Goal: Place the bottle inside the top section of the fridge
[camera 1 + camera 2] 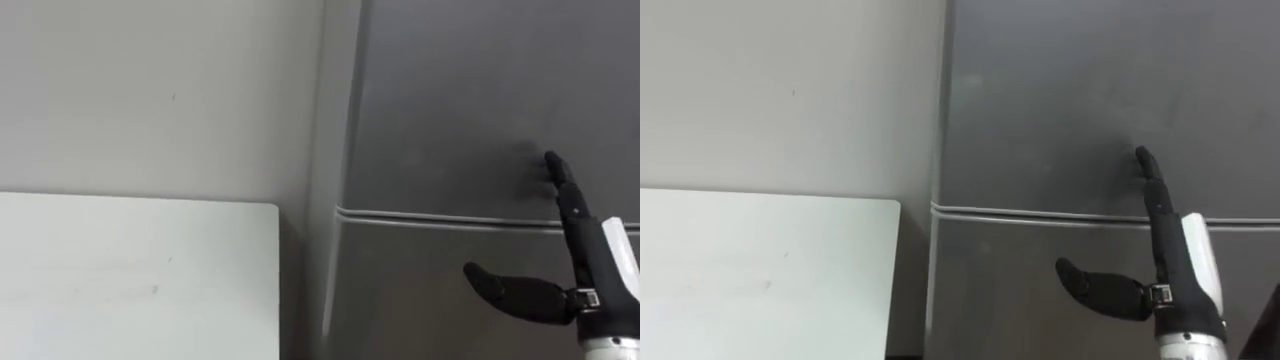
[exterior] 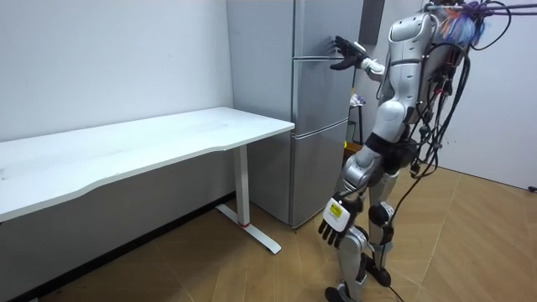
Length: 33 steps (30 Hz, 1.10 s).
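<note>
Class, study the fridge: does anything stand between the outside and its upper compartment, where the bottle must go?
Yes: the upper door is shut. The right hand rests straight fingers on it just above the seam. The left hand hangs empty by the robot's side.

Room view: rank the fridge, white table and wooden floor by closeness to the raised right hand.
1. The fridge: the right hand is up against its front, near the door seam.
2. The white table: beside the fridge, lower, toward the room view's left.
3. The wooden floor: far below.
</note>
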Motion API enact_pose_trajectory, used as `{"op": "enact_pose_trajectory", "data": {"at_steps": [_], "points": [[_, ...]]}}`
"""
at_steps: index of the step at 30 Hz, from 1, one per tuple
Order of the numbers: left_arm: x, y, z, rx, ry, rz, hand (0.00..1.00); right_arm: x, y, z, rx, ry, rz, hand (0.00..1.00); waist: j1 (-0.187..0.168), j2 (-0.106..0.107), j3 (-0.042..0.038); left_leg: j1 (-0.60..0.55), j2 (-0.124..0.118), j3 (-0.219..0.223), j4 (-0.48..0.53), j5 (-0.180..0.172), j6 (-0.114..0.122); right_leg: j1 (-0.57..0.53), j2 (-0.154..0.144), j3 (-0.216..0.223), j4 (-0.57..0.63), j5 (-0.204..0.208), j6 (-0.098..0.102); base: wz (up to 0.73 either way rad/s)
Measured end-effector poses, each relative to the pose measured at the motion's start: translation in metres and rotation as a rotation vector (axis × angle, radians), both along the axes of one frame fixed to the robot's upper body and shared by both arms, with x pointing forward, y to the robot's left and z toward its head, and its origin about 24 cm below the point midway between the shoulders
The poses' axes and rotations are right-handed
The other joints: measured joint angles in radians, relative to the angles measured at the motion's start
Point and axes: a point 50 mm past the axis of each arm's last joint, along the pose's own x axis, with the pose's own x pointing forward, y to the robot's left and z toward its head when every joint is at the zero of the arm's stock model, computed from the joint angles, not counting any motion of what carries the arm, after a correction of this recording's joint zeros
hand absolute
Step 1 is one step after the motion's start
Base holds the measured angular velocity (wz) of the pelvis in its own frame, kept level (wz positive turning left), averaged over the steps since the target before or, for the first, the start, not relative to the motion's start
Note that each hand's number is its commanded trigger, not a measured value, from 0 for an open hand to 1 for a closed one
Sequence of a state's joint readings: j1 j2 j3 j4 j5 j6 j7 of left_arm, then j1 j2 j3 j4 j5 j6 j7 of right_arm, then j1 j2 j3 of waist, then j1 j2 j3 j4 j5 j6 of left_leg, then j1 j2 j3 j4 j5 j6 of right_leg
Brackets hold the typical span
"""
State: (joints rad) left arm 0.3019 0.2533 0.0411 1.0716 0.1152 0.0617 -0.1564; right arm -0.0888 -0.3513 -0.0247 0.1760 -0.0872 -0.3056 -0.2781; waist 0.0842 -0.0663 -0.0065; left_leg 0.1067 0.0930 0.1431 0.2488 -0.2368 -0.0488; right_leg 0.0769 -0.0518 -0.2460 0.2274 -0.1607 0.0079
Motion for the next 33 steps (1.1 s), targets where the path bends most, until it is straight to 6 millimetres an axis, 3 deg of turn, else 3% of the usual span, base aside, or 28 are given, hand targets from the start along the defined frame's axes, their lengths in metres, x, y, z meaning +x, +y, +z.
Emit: {"op": "enact_pose_trajectory", "data": {"at_steps": [7,12,13,14,19,23,25,30,33], "points": [[-0.009,0.004,0.002,0.009,-0.016,0.05,0.0,-0.014,-0.019,-0.015,0.037,0.079,-0.053,0.0,-0.028,0.012,-0.0042,-0.015,-0.005,-0.027,0.016,-0.002,0.003,0.011,0.0,-0.009,-0.008,0.001,0.006,0.13],[-0.022,0.008,0.005,0.027,-0.041,0.148,0.0,-0.04,-0.064,-0.027,0.243,0.15,-0.238,0.0,-0.063,0.018,-0.0097,-0.015,-0.019,-0.044,-0.008,0.002,0.007,0.007,-0.014,-0.028,0.002,-0.009,0.014,0.1],[-0.024,0.008,0.006,0.029,-0.041,0.163,0.0,-0.043,-0.069,-0.026,0.266,0.143,-0.266,0.0,-0.071,0.019,-0.0081,-0.016,-0.021,-0.044,-0.012,0.003,0.008,0.008,-0.016,-0.028,0.006,-0.013,0.016,0.0],[-0.027,0.008,0.006,0.034,-0.041,0.182,0.0,-0.046,-0.079,-0.023,0.316,0.113,-0.321,0.0,-0.083,0.02,-0.0016,-0.016,-0.024,-0.043,-0.014,0.004,0.009,0.004,-0.02,-0.027,0.014,-0.018,0.018,0.0],[-0.025,0.013,0.008,0.07,-0.068,0.217,0.0,-0.068,-0.106,-0.029,0.509,0.046,-0.509,0.0,-0.109,0.022,0.0008,-0.013,-0.027,-0.04,-0.018,0.004,0.01,0.004,-0.022,-0.028,0.008,-0.028,0.021,-0.01],[-0.02,0.011,0.007,0.082,-0.094,0.239,0.0,-0.105,-0.116,-0.079,0.608,0.206,-0.693,0.0,-0.105,0.013,0.0059,0.006,-0.028,-0.017,-0.027,0.002,0.01,0.006,-0.022,-0.011,0.009,-0.039,0.025,-0.07],[-0.023,0.005,0.005,0.083,-0.087,0.248,0.0,-0.123,-0.111,-0.1,0.652,0.271,-0.765,0.0,-0.106,0.018,0.0059,0.008,-0.027,-0.006,-0.028,-0.003,0.01,0.01,-0.022,-0.005,0.009,-0.041,0.028,-0.11],[-0.03,-0.005,0.002,0.105,-0.063,0.261,0.0,-0.191,-0.093,-0.166,0.704,0.578,-0.976,0.0,-0.107,0.04,0.0028,0.024,-0.03,0.001,-0.048,-0.007,0.012,0.014,-0.023,0.002,0.008,-0.044,0.033,-0.04],[-0.033,-0.014,-0.001,0.1,-0.056,0.289,0.0,-0.224,-0.079,-0.193,0.714,0.753,-1.054,0.0,-0.11,0.053,0.0025,0.031,-0.032,0.006,-0.047,-0.007,0.013,0.01,-0.025,0.008,0.01,-0.05,0.035,-0.03]]}}
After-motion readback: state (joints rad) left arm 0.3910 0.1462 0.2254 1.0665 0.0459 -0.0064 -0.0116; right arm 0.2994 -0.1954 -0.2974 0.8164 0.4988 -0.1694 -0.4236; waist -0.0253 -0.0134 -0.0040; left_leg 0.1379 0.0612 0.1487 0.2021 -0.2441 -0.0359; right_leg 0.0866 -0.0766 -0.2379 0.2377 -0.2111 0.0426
